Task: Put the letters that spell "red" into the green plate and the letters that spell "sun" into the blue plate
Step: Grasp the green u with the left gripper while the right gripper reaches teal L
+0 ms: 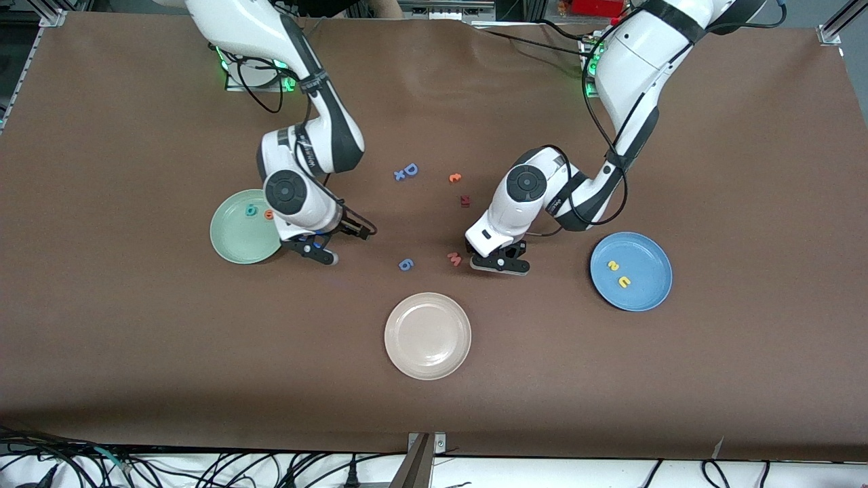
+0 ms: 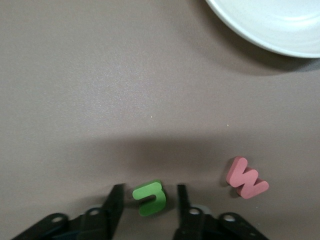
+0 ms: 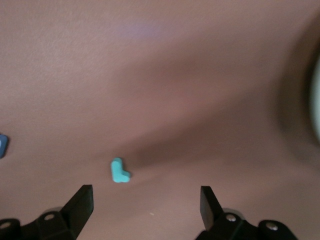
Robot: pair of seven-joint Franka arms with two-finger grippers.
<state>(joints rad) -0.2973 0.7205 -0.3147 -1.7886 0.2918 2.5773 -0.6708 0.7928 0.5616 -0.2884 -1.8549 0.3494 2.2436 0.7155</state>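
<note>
Green u point(image 2: 150, 198) flat on the table point(image 1: 135, 352), between the left end effector point(image 2: 148, 200) fingers point(image 2: 116, 200), slim gaps showing on both sides; fingers narrowed around it, contact not confirmed, grip cannot tell. Pink M point(image 2: 246, 178) just beside, toward the right arm's end; beige plate point(image 1: 427, 335) nearer the front camera than both. Left end effector low over the table, between pink M and blue plate point(image 1: 631, 271).

Blue plate: two yellow letters point(image 1: 618, 274) inside, apart from each other, near the middle.

Green plate point(image 1: 245, 226): teal d point(image 1: 251, 211) and orange e point(image 1: 268, 215) inside, side by side, close to the right arm's wrist.

Thin teal r point(image 3: 119, 171) flat on the table, lying ahead of the right end effector point(image 3: 145, 202), closer to one finger point(image 3: 80, 205) than the other, untouched. Right end effector released, fingers spread wide, beside the green plate's rim.

Elsewhere on the table: blue D point(image 1: 409, 170), blue 6 point(image 1: 405, 264), small orange piece point(image 1: 455, 178), dark red piece point(image 1: 465, 200), all well apart from both end effectors.
</note>
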